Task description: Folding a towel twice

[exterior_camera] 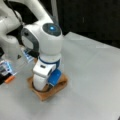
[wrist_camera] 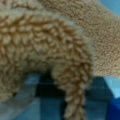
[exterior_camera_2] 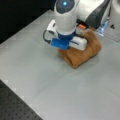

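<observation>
We see the towel (exterior_camera_2: 85, 51) lying as a compact folded bundle on the grey table (exterior_camera_2: 50, 82), so some folding looks done. Our claw (exterior_camera: 42, 86) presses down onto it; terry loops fill the wrist view (wrist_camera: 45, 45), and its jaws are shut.

Cloth on a matt top, glossy plastic above.
You had the orange-brown looped terry cloth towel (wrist_camera: 45, 50), rough and fuzzy, on the smooth matt grey table (exterior_camera: 95, 82), under the arm's glossy white plastic shell (exterior_camera_2: 65, 18) with its blue plastic part (exterior_camera: 54, 77).
</observation>
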Available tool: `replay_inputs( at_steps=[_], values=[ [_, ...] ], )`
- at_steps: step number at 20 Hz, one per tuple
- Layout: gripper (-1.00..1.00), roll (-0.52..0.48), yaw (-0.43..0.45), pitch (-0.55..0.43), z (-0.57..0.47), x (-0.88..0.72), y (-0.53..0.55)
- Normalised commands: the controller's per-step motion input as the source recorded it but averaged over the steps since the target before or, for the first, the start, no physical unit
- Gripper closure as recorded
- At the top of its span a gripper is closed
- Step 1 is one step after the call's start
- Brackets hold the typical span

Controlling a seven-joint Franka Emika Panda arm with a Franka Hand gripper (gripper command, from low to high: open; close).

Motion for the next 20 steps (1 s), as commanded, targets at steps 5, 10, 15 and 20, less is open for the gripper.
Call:
replay_inputs(
  at_steps=[5, 10, 15, 20],
  values=[
    [1.00, 0.127, 0.130, -0.119, -0.20, 0.04, -0.23],
    [1.00, 0.163, 0.031, -0.116, -0.17, 0.03, -0.17],
    [1.00, 0.161, -0.059, -0.086, -0.19, -0.04, -0.20],
    [1.00, 0.135, -0.054, -0.060, -0.11, -0.07, -0.18]
  ],
)
